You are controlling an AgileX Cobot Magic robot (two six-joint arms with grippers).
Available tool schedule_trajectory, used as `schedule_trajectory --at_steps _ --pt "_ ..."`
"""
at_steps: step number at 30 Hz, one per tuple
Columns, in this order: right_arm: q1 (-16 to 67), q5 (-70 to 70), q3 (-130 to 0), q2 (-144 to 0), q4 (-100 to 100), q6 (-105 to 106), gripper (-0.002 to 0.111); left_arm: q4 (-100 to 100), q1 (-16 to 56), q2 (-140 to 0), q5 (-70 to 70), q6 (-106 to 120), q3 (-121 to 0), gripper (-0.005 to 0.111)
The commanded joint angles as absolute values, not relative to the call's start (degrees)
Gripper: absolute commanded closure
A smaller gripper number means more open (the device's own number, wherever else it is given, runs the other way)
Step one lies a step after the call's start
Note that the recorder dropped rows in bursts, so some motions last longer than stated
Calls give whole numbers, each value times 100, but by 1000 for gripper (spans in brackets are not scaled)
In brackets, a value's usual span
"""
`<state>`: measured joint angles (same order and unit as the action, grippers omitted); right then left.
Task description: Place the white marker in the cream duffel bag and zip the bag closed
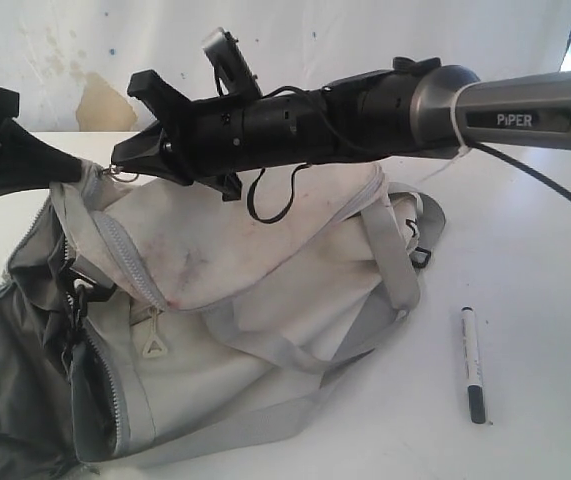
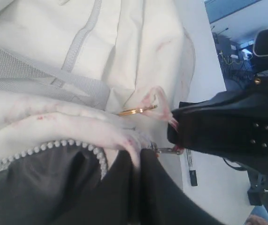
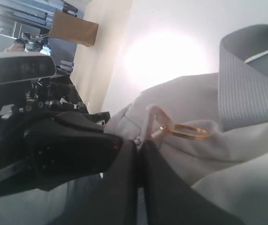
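The cream duffel bag lies on the white table, its left end gaping and showing dark grey lining. The white marker with its black cap lies on the table right of the bag, apart from both grippers; the left wrist view also shows the marker. My left gripper is shut on the bag's fabric at the zipper's end. My right gripper reaches across and is shut on the metal zipper pull beside a gold ring.
Grey webbing straps with a black buckle trail over the bag's right side. A second zipper pull hangs on the front pocket. A wall stands behind the table. The two grippers nearly touch.
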<state>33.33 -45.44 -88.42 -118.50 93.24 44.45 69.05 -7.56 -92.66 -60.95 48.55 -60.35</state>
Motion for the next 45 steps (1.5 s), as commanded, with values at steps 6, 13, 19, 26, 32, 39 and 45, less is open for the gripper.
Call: schedule_trajectory --at_steps 6,13,19,26,32,39,45 --pt "3332 -4707 -8967 -11714 9299 5408 108 7254 -794 -9196 -5411 3742 -6048 107" --pt "3393 -4763 -8967 -11692 9288 5971 108 7399 -794 -9196 -4886 2861 -6048 107" --pt "3425 -4763 -8967 -11670 9166 6036 108 7471 -794 -9196 -4433 2336 -6048 107" --pt "3425 -4900 -8967 -11642 8490 5771 108 7488 -794 -9196 -4215 2087 -6048 107" --pt "3425 -5029 -8967 -11478 7363 5027 108 7488 -794 -9206 -4122 1870 -6048 107" --pt "3425 -4989 -8943 -11077 5522 3821 108 7528 -794 -9206 -4050 1781 -6048 107" --pt "3425 -4969 -8650 -10759 4537 3170 108 7665 -794 -9206 -4101 1758 -6048 107"
